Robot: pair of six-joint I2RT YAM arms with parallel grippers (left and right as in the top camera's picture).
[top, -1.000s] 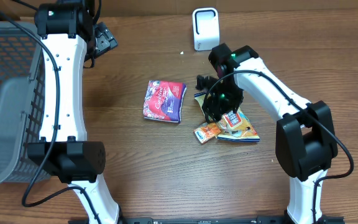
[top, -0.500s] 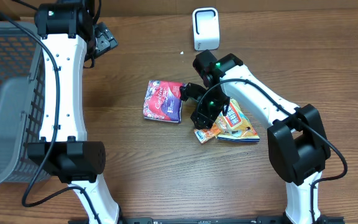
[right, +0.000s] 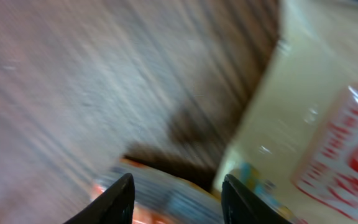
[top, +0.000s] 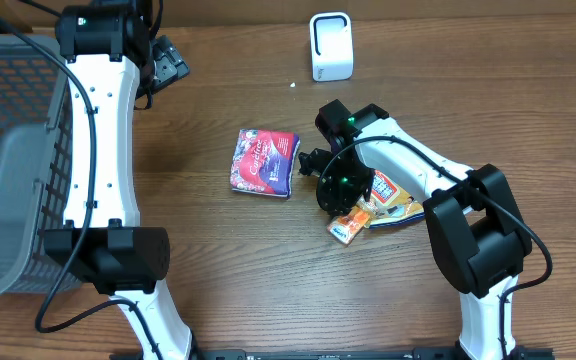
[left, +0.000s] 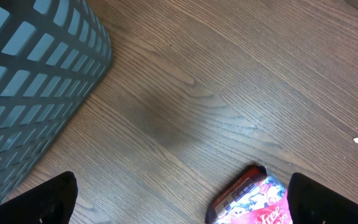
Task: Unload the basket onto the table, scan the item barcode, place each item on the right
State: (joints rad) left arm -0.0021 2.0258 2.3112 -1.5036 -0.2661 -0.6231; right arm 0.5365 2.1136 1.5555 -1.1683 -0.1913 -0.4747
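Right hand (right: 178,200) has swung back over orange packet (top: 347,227).

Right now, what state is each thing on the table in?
left gripper, open, above bare table.
right gripper, low over orange packet, grip unclear.
orange packet, flat on table.
yellow packet, flat, partly under the right arm.
purple packet, flat, untouched.
scanner, standing upright.
basket, upright.
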